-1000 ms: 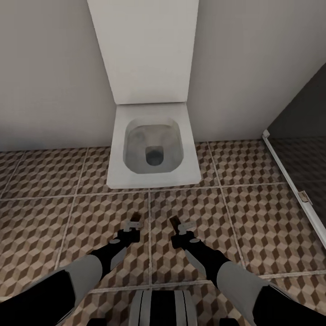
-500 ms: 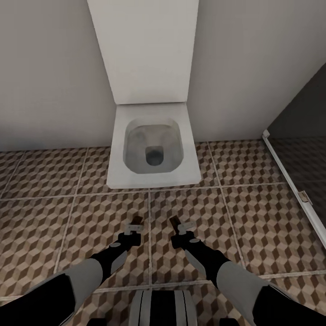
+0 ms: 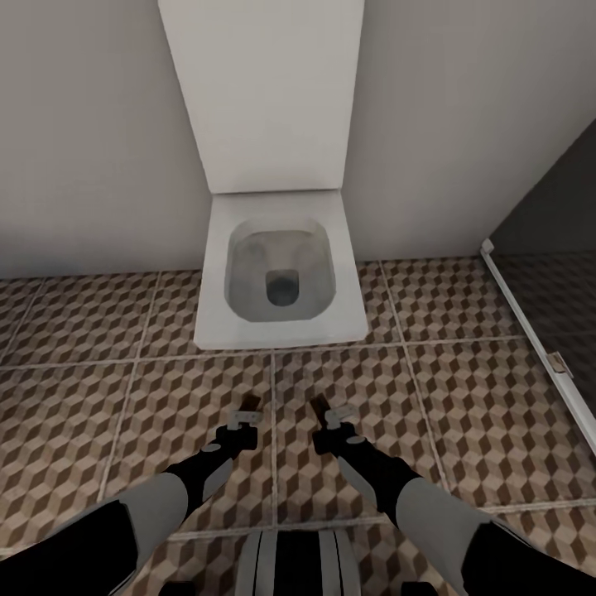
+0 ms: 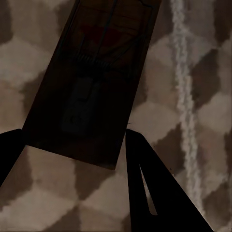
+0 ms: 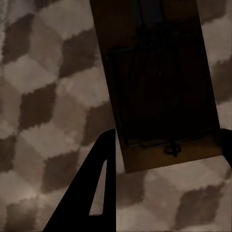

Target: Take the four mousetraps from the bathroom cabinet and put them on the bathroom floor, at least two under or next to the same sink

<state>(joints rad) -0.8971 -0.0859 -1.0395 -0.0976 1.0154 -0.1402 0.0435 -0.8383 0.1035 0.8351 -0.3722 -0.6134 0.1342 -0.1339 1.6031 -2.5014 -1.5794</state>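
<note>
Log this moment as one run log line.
left gripper: shut on mousetrap | right gripper: shut on second mousetrap | facing toilet

Both arms reach forward and down side by side, forearms converging; the left gripper (image 3: 246, 410) is clamped on a mousetrap (image 4: 92, 72) that juts out past its fingertips; the right gripper (image 3: 322, 411), just beside it, likewise pinches a second mousetrap (image 5: 159, 82) between its dark fingers (image 5: 92, 193).

Toilet (image 3: 280, 277) against wall ahead on bathroom floor (image 3: 463, 414); glass partition (image 3: 546, 306) right
</note>
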